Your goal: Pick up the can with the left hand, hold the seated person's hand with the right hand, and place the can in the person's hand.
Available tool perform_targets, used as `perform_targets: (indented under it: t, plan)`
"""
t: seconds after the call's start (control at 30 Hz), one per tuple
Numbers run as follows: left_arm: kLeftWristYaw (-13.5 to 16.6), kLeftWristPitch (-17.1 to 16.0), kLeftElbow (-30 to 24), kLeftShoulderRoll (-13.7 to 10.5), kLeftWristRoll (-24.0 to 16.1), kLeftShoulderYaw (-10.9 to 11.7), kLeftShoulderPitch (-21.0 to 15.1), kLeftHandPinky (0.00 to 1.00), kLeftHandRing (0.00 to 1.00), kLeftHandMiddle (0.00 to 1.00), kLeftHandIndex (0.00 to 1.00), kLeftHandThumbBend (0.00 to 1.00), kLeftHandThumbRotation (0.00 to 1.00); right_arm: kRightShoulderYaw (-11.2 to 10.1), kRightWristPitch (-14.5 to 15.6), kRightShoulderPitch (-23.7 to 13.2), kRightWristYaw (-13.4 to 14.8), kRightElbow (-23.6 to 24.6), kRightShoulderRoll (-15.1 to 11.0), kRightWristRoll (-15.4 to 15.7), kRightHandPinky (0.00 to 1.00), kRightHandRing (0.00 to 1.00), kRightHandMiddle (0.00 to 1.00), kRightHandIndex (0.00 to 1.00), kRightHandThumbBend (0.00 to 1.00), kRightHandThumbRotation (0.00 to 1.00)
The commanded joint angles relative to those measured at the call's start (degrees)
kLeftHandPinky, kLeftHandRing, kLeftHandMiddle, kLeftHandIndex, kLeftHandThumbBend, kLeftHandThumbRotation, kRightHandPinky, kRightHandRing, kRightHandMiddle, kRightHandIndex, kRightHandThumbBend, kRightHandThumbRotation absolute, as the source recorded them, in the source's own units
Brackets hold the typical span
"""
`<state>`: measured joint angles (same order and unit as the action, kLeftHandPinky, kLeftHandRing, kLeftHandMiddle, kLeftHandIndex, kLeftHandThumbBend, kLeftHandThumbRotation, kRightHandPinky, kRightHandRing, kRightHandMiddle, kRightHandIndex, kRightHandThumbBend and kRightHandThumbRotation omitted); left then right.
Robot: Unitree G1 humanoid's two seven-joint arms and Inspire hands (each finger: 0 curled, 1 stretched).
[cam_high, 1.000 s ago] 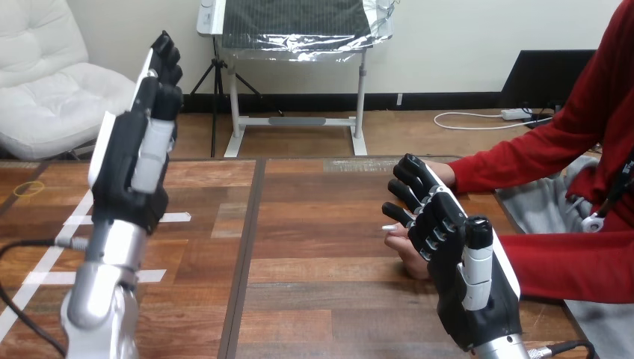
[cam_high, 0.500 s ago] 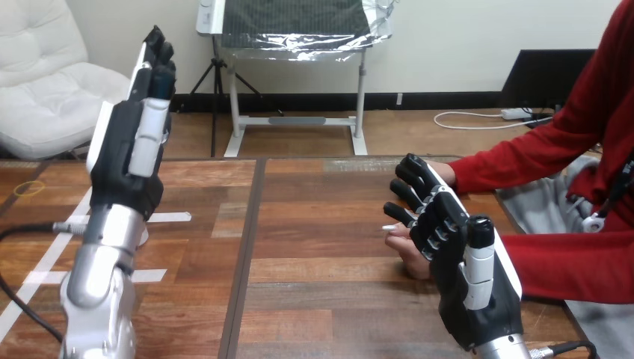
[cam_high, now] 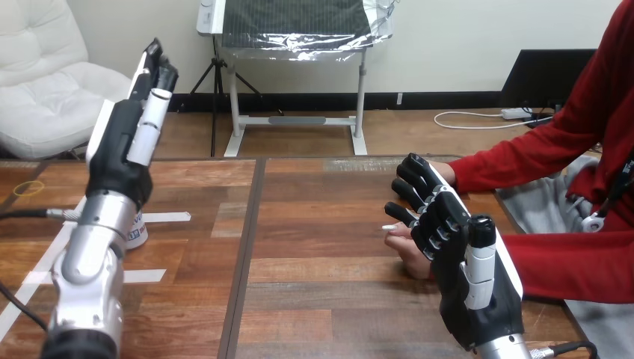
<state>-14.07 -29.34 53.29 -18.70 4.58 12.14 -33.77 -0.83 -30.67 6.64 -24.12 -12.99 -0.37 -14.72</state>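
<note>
Left hand: raised over the desk's left side, fingers straight and close together, holding nothing.
Can: on the desk, half hidden behind my left forearm; nothing touches it.
Right hand: over the person's hand, touching it; I cannot tell whether it grips.

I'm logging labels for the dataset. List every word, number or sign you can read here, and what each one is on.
Can: some print on its white side, too small to read.
White tape strips on the table: no writing on them.
Nothing else on the table carries legible text.
</note>
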Motion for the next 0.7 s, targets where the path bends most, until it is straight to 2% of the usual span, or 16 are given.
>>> perform_targets:
  t: [0.0,0.27,0.43,0.67]
  plan:
    - [0.7,0.3,5.8,-3.5,-0.9,0.1,-9.4,1.00,1.00,1.00,1.00,0.38,0.93,-0.7,-0.7,-3.9,0.2,1.5,-0.4,-0.6,0.87,0.93,0.93,0.92,0.93,1.00]
    - [1.8,1.0,10.2,-4.9,-1.7,0.1,-12.2,1.00,1.00,1.00,1.00,0.44,0.92,-0.8,-0.7,-4.0,-0.2,1.4,-0.3,-1.3,0.86,0.93,0.93,0.91,0.92,1.00]
    - [1.9,1.1,12.3,-5.6,-1.8,0.0,-13.4,1.00,1.00,1.00,1.00,0.44,0.92,-0.8,-0.7,-4.1,-0.2,1.3,-0.4,-1.2,0.86,0.93,0.93,0.91,0.92,1.00]
    - [3.8,1.9,14.5,-6.6,-3.0,-0.5,-14.6,1.00,1.00,1.00,1.00,0.44,0.91,-0.8,-0.9,-4.2,-0.2,1.2,-0.4,-1.1,0.86,0.93,0.93,0.92,0.92,1.00]
